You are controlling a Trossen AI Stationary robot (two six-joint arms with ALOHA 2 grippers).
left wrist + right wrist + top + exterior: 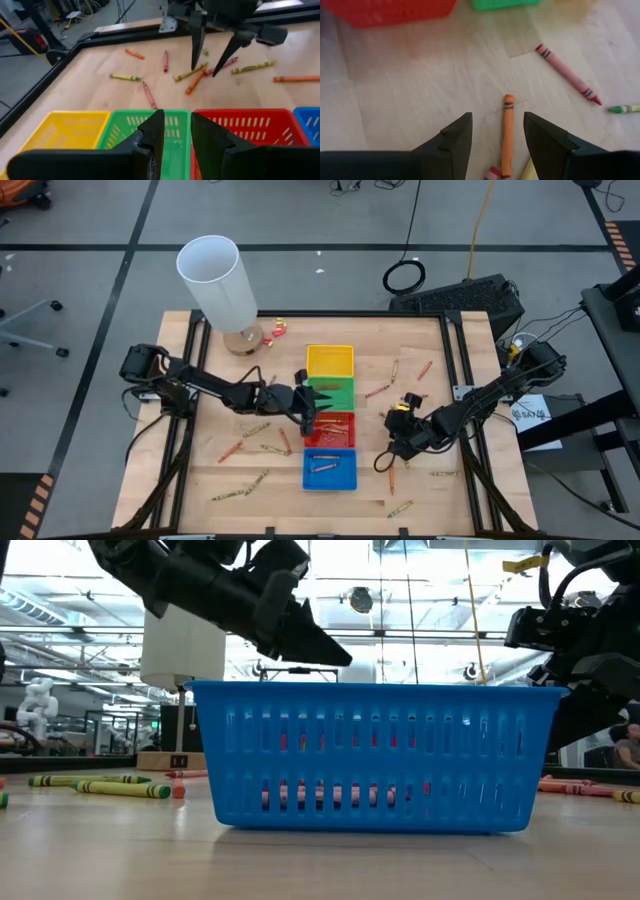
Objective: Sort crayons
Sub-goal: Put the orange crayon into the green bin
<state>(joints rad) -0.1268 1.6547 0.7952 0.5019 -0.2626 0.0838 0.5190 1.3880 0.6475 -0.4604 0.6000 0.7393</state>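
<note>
Crayons, thin wax sticks [257,429], lie scattered across the wooden tabletop [200,480] around four plastic trays. My left fingers [172,135], slightly apart and empty, hover over the green tray [335,393]; my right fingers [497,132], wide apart, straddle an orange crayon [507,132] at the red tray's [345,428] three o'clock.

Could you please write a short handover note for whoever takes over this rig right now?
Left gripper: open, holding nothing, above the line between the green tray and the red tray.
Right gripper: open, low over the table right of the trays, with an orange crayon between its fingers, not yet gripped.
Done: a few crayons lie in the red tray and the blue tray; the yellow tray looks empty.
Left: many crayons are scattered on the table on both sides of the trays.
</note>
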